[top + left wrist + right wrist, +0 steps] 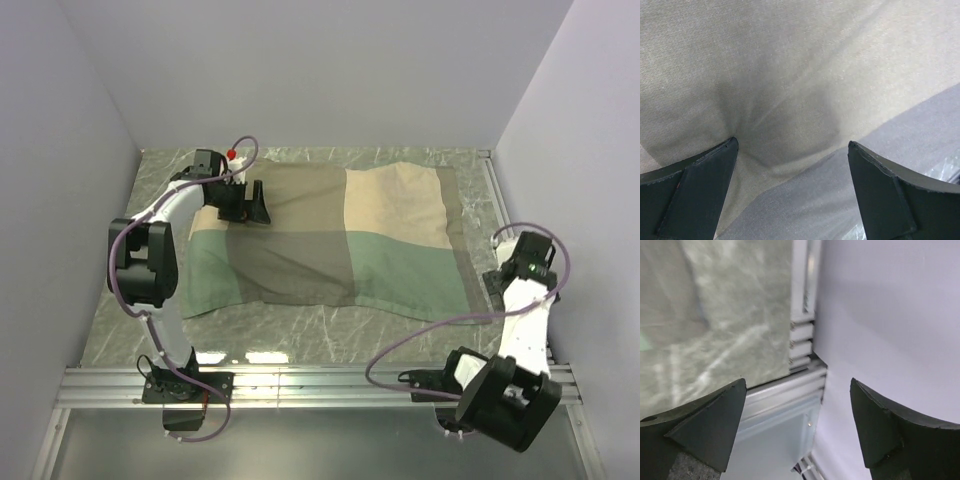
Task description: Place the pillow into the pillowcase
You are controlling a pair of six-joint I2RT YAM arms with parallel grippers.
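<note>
- While the left gripper point(792, 141) hangs with its jaws spread wide over the far-left part of the pillowcase point(340, 240), holding nothing, the step in hand looks like taking a fresh pinch of cloth there.
- To do it well, I would lower onto the blue-grey strip point(900, 150) that shows beside the brown cloth in the left wrist view. It is likely the case's edge, and the pinch should catch a single layer, not the whole fold.
- The right gripper point(797, 385) is also open and empty, off by the right edge of the table point(300, 330) next to the rail point(802, 330). It is well apart from the cloth and should come in to pin it.
- The pillowcase lies spread across the middle of the table; the pillow shows in no view, so I cannot tell whether it sits inside.
- Count: one pillowcase, no pillow in sight, two grippers, one table.
</note>
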